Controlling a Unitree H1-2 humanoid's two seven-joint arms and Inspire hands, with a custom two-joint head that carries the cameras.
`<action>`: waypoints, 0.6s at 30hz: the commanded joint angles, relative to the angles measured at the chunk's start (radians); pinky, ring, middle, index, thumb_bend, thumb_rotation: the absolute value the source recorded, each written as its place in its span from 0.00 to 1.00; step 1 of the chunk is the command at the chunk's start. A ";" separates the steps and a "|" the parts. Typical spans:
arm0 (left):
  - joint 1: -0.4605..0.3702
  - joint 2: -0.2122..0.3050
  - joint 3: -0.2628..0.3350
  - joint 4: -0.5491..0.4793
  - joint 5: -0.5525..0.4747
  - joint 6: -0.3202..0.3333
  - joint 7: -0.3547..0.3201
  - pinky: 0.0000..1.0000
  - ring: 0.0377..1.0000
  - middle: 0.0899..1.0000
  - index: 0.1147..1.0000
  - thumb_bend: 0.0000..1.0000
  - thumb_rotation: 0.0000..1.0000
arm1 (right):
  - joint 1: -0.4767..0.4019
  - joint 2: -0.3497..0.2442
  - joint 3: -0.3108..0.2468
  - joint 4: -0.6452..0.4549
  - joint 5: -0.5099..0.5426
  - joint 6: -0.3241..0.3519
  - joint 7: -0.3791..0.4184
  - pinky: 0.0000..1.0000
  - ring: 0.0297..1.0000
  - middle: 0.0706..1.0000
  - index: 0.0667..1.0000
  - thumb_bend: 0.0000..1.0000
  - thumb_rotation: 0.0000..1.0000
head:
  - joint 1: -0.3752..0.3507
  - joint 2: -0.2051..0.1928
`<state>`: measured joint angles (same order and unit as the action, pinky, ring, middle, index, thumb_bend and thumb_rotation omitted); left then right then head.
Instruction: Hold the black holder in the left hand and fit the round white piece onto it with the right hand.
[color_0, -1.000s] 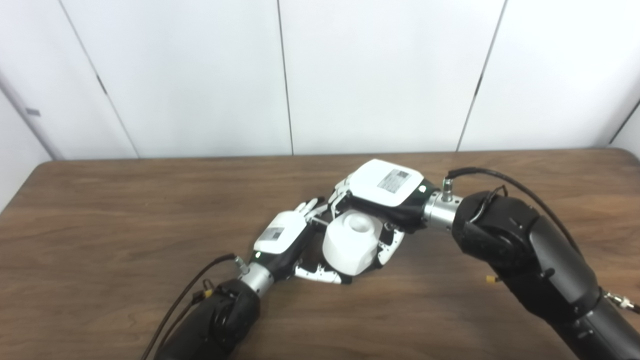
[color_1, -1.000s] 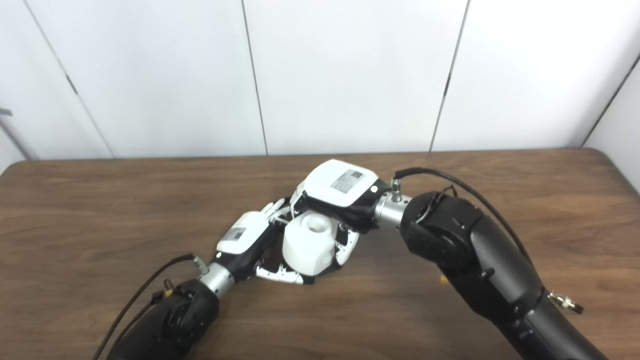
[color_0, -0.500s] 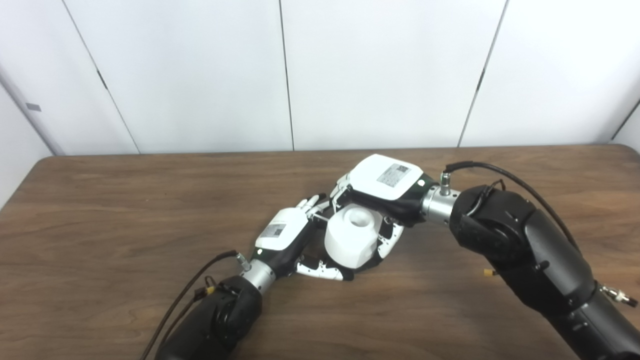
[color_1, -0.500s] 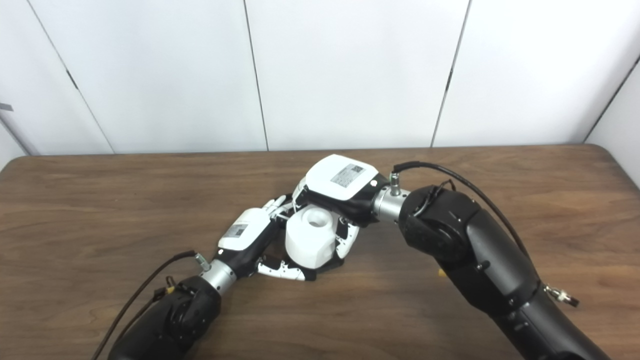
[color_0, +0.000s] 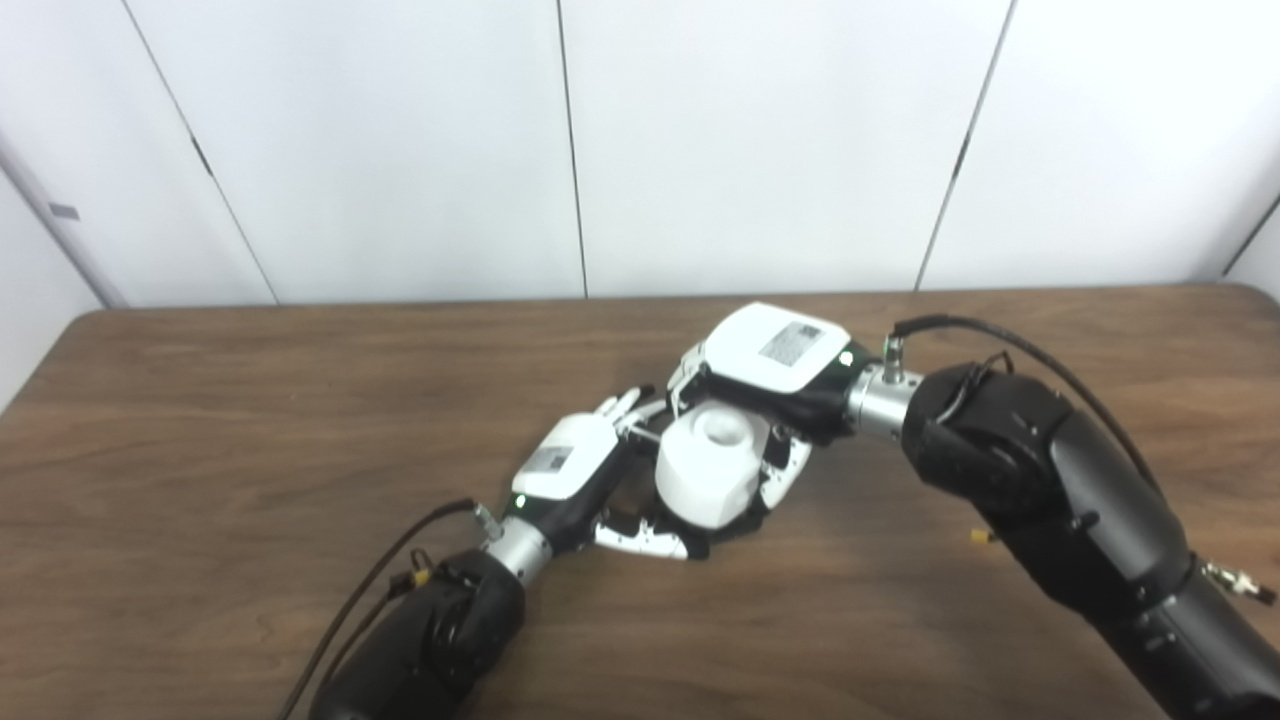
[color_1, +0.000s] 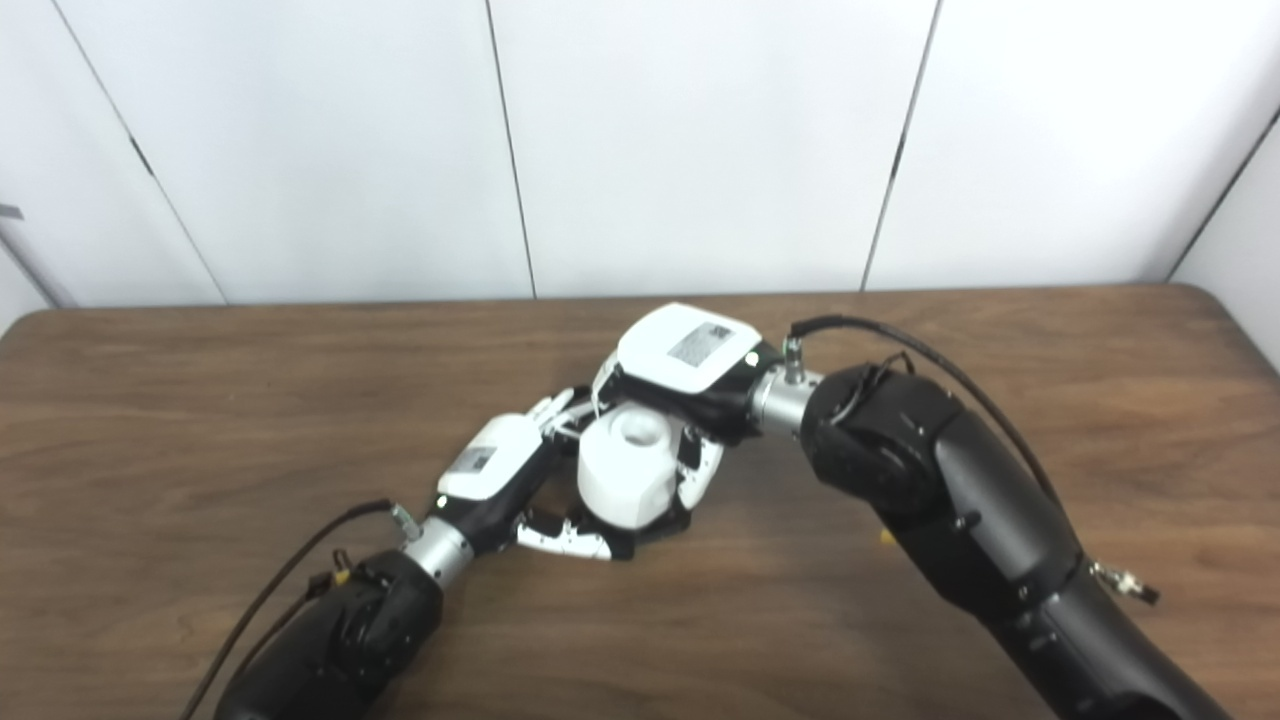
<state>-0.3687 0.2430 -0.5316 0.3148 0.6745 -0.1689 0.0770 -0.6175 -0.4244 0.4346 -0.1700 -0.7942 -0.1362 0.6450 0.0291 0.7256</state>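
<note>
round white piece (color_0: 705, 472) gripped in the right hand's fingers (color_0: 640, 541).

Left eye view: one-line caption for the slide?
Right hand grips the round white piece beside the left hand above the table.

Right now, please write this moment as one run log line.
left robot hand: around black holder, mostly hidden | right robot hand: shut on round white piece | table: both hands low over it

Bright, even overhead light, soft shadows under the arms, slightly soft focus throughout.
</note>
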 joint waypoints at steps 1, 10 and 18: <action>0.073 0.012 -0.065 0.044 0.042 0.042 -0.123 1.00 1.00 0.91 0.41 0.52 0.06 | -0.061 -0.016 -0.016 -0.010 0.001 -0.023 -0.010 0.81 0.82 0.74 0.44 0.53 0.14 | 0.000 0.003; 0.072 0.017 -0.068 0.041 0.043 0.038 -0.120 1.00 1.00 0.91 0.41 0.52 0.06 | -0.080 -0.015 -0.027 -0.003 0.007 -0.017 0.000 0.83 0.82 0.74 0.44 0.52 0.14 | 0.002 0.007; 0.073 0.020 -0.067 0.031 0.034 0.051 -0.136 1.00 1.00 0.92 0.41 0.52 0.06 | -0.105 -0.015 -0.050 -0.002 0.013 -0.022 -0.011 0.79 0.81 0.73 0.44 0.53 0.14 | -0.002 0.012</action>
<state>-0.3669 0.2487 -0.5361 0.3033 0.6714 -0.1653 0.0734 -0.6587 -0.4285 0.4114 -0.1592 -0.7939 -0.1441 0.6604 0.0261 0.7363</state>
